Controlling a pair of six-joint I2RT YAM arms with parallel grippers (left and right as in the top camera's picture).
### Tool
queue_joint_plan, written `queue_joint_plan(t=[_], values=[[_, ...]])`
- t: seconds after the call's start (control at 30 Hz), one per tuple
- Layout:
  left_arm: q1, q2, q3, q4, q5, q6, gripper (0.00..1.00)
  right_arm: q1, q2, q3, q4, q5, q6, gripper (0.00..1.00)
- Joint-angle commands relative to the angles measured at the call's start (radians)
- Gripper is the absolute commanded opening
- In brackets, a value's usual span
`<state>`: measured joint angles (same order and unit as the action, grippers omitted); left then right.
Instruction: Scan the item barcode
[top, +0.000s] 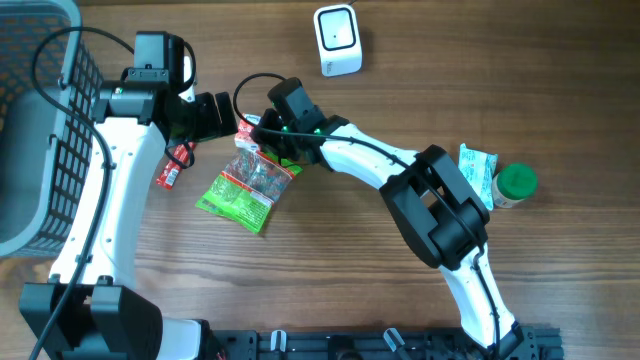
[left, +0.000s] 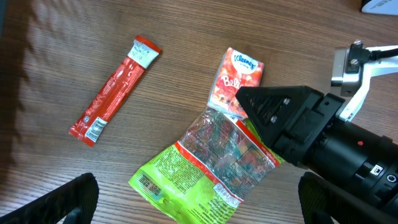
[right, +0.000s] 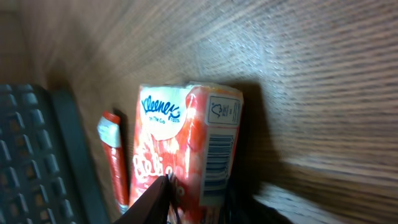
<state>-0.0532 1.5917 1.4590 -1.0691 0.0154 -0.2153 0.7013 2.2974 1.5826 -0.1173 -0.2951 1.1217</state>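
Right tool half hides the tissue pack, perhaps gripping.

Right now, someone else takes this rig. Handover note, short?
Left hand: open, empty, over the table by the red stick packet.
Right hand: fingers either side of the Kleenex tissue pack, which lies on the table next to the green snack bag. I cannot tell if the grip is firm.
Scanner: apart from both hands.
Done: right hand is at the pack.
Left: secure it, lift, show its barcode to the scanner.
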Motion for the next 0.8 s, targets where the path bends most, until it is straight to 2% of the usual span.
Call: queue_joint_plan(t=[0.0, 0.13, 0.33, 0.37, 0.43, 0.47, 0.5, 0.67, 0.77], values=[[-0.001, 0.001, 0.0, 0.002, -0.006, -0.002, 1.0, -0.011, -0.04, 0.0, -0.063, 0.021, -0.095, 0.28], [-0.001, 0.001, 0.0, 0.002, -0.006, -0.002, 1.0, -0.027, -0.132, 0.0, -0.137, 0.094, -0.196, 0.28], [-0.001, 0.001, 0.0, 0.002, -0.006, -0.002, 1.0, -0.037, -0.243, 0.0, -0.173, 0.096, -0.31, 0.25], [-0.001, 0.001, 0.0, 0.002, -0.006, -0.003, 1.0, -0.037, -0.25, 0.0, -0.176, 0.092, -0.311, 0.28], [-0.001, 0.001, 0.0, 0.002, -0.006, -0.002, 1.0, -0.037, -0.253, -0.001, -0.177, 0.065, -0.307, 0.59], [-0.001, 0.001, 0.0, 0.002, -0.006, -0.003, 1.0, -0.035, -0.249, -0.001, -0.18, 0.043, -0.306, 0.7], [-0.001, 0.001, 0.0, 0.002, -0.006, -0.002, 1.0, -0.035, -0.244, -0.001, -0.183, 0.04, -0.306, 0.71], [-0.001, 0.001, 0.0, 0.002, -0.006, -0.003, 1.0, -0.038, -0.195, -0.008, -0.208, 0.05, -0.082, 0.68], [-0.001, 0.001, 0.0, 0.002, -0.006, -0.002, 1.0, -0.039, -0.14, -0.008, -0.179, 0.016, -0.043, 0.67]])
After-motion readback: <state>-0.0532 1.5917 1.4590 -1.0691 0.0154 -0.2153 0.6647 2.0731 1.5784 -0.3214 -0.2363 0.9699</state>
